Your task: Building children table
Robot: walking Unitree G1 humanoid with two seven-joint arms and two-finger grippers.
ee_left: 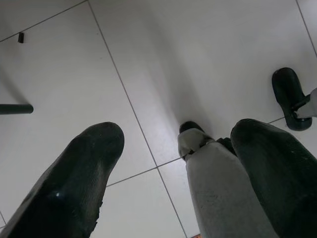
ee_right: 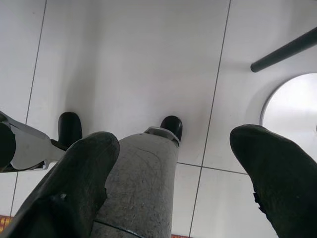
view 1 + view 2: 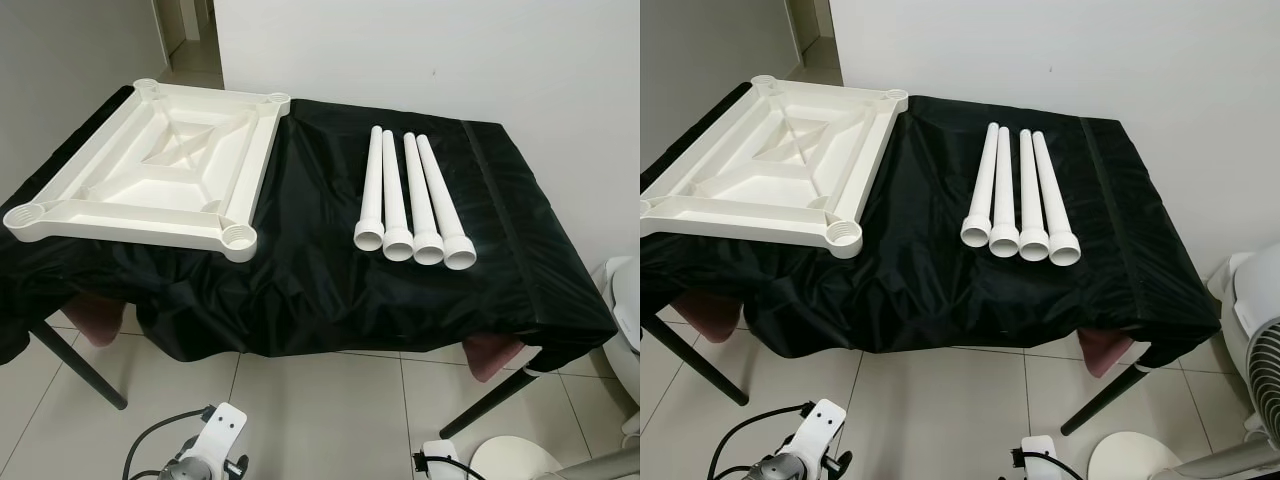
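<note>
The upturned white tabletop [image 3: 150,170] lay on the black-draped table [image 3: 320,290], toward its left end; four white legs [image 3: 412,200] lay side by side to the tabletop's right. Left gripper [image 1: 173,173] and right gripper [image 2: 173,173] hung over floor tiles, jaws spread.

The black cloth [image 3: 320,270] hides the table beneath; tabletop [image 3: 660,215] is edge-cropped.

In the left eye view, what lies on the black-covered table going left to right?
White tabletop, lying upside down → four white legs side by side → bare black cover at the right end.
</note>
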